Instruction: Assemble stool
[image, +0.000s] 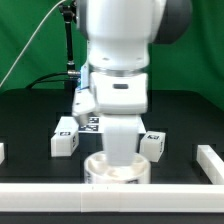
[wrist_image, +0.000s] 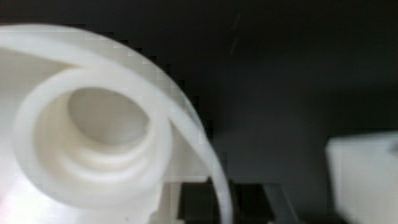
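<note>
The white round seat sits low near the front rail, under my arm. In the wrist view the seat fills one side of the picture, showing its rim and round inner hollow. My gripper reaches straight down onto it. In the wrist view the gripper has the seat's thin wall between its dark fingers, and they look shut on it. Two white tagged block legs stand behind the seat, one on the exterior view's left and one on its right. A white block also shows in the wrist view.
A long white border rail runs along the front and turns up at the exterior view's right. Another tagged white part lies behind the arm. A black post stands at the back.
</note>
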